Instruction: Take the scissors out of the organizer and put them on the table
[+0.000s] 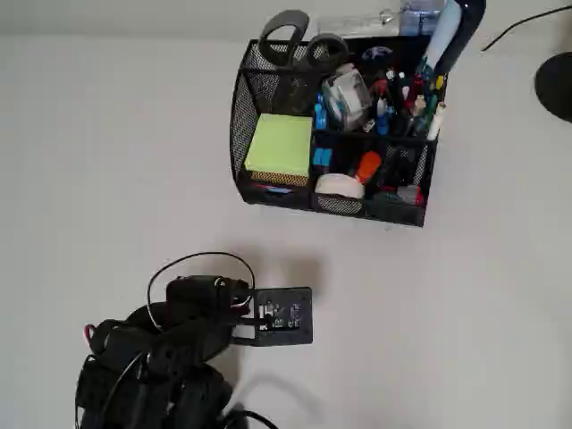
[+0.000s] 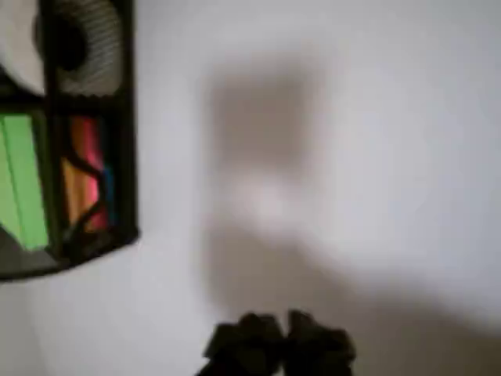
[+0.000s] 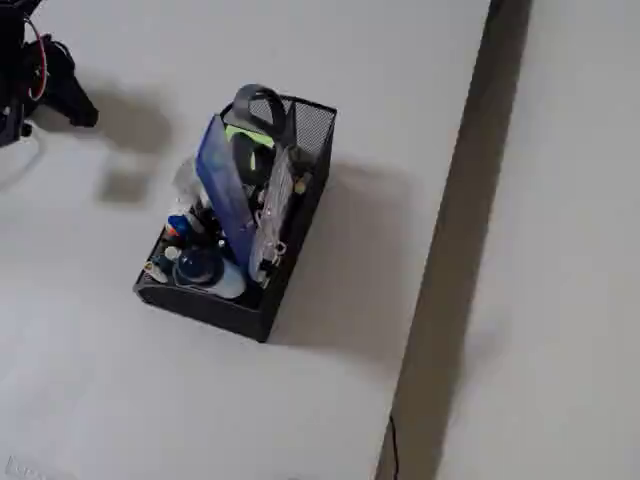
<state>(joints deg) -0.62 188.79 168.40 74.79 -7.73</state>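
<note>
On the tabletop (image 1: 107, 161) sits one organizer (image 1: 250, 98), one pair of scissors (image 1: 299, 40) standing in its back corner compartment, two grey loops sticking up, blades hidden inside. One green sticky pad (image 1: 279, 145), one white tape roll (image 1: 340, 186), many pens. One tool (image 2: 278, 345) low in the blurry wrist view, tips together, holding nothing, well apart from the organizer.

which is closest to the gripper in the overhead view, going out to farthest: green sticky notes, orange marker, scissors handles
From the gripper:
1. green sticky notes, front left compartment of the organizer.
2. orange marker, front middle compartment, further right.
3. scissors, handles poking up at the organizer's far back corner.
</note>
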